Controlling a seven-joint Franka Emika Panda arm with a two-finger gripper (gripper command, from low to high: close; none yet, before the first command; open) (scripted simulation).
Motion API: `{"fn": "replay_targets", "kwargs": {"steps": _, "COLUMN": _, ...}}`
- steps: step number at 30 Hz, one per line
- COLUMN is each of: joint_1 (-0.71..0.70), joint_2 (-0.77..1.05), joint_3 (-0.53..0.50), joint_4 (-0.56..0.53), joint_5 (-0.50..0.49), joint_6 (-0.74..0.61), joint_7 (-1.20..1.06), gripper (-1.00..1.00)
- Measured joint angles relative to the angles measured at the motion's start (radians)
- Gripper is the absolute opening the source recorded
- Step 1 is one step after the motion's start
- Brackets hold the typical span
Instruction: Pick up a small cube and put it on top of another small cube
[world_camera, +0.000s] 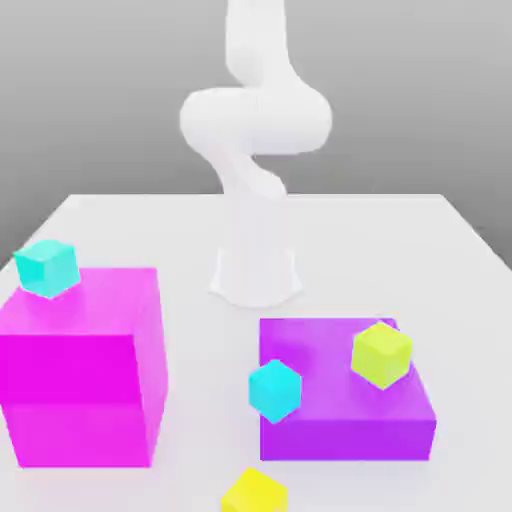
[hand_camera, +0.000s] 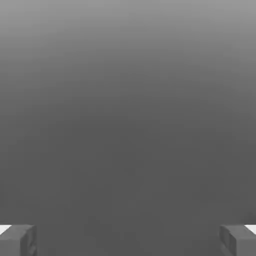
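Four small cubes sit around two big blocks on the white table (world_camera: 420, 230) in the exterior view. With the purple block (world_camera: 345, 410) as the dial's centre, the bright yellow small cube (world_camera: 255, 493) lies on the table at about seven o'clock, near the picture's lower edge. A cyan cube (world_camera: 275, 390) stands on the purple block's nine o'clock edge, and a lime cube (world_camera: 381, 354) rests on its top. At nine o'clock, well apart, a magenta block (world_camera: 80, 370) carries another cyan cube (world_camera: 47, 267) on its far corner. The white arm (world_camera: 255, 130) rises at about eleven o'clock. In the hand view, the gripper (hand_camera: 128, 240) has its fingers (hand_camera: 17, 240) spread wide, nothing between them.
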Motion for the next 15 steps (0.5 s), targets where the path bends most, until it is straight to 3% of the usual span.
{"fn": "replay_targets", "kwargs": {"steps": 15, "joint_1": -0.131, "joint_2": 0.552, "joint_3": 0.118, "joint_4": -0.03, "joint_5": -0.139, "joint_6": 0.173, "joint_7": 0.387, "gripper": 0.0}}
